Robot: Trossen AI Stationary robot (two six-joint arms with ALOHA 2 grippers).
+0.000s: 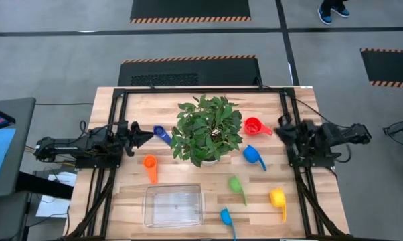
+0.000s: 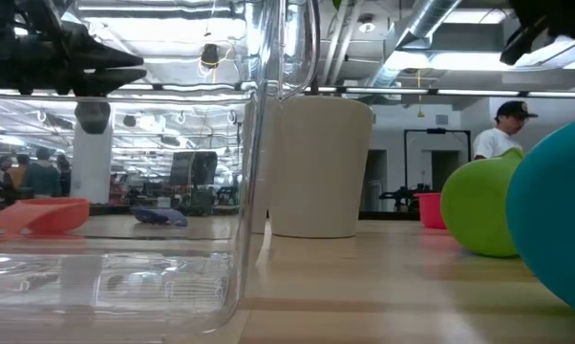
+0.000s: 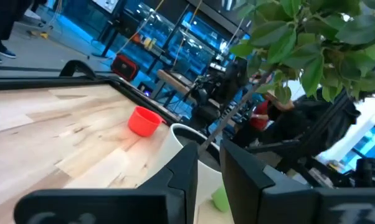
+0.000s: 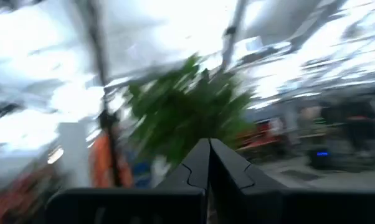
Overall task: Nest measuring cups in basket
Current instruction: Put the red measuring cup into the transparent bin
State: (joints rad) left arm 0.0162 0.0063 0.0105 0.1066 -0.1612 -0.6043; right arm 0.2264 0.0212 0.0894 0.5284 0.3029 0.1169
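Observation:
Seven measuring cups lie scattered on the wooden table: dark blue (image 1: 162, 134), orange (image 1: 150, 167), red (image 1: 255, 126), blue (image 1: 254, 156), green (image 1: 236, 186), yellow (image 1: 278, 199) and light blue (image 1: 226, 217). The clear basket (image 1: 173, 204) stands near the front edge with nothing in it. My left gripper (image 1: 146, 136) hovers at the table's left, just short of the dark blue cup, with only a narrow slit between its fingers (image 3: 184, 171). At the table's right, beside the red cup, my right gripper (image 1: 280, 125) is raised and shut (image 4: 207, 155). Neither holds anything.
A leafy potted plant (image 1: 207, 129) in a white pot (image 2: 316, 167) stands mid-table between the arms, with cups close around it. The black frame rails (image 1: 201, 89) run along the far edge and both sides. A person (image 2: 498, 129) stands in the room beyond the table.

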